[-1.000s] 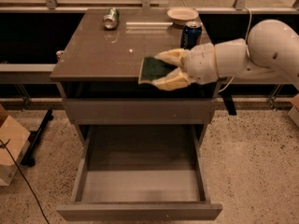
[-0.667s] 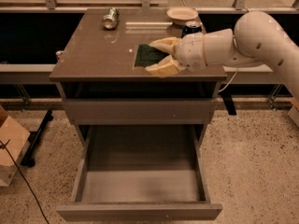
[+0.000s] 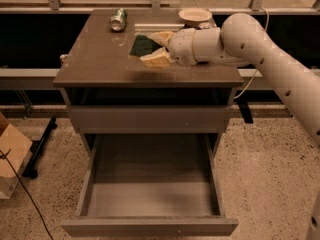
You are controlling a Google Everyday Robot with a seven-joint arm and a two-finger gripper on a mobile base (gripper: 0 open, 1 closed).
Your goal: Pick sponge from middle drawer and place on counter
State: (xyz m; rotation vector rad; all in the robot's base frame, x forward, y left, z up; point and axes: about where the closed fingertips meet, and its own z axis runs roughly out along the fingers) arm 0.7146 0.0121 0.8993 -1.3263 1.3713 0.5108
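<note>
The sponge (image 3: 142, 45) shows its dark green face over the middle of the counter (image 3: 95, 59), close to the surface; whether it touches I cannot tell. My gripper (image 3: 157, 48) reaches in from the right, its two pale fingers (image 3: 156, 60) closed on the sponge's right edge. The white arm (image 3: 260, 59) stretches across the counter's right side. The middle drawer (image 3: 150, 226) is pulled out wide below, its pale floor (image 3: 152, 194) bare.
A metal can (image 3: 118, 20) lies on its side at the counter's back left. A shallow bowl (image 3: 195, 16) stands at the back right, behind my wrist. A cardboard box (image 3: 11, 159) and a cable are on the speckled floor at left.
My gripper has carried the sponge left and further back, from the counter's front right edge to its middle.
</note>
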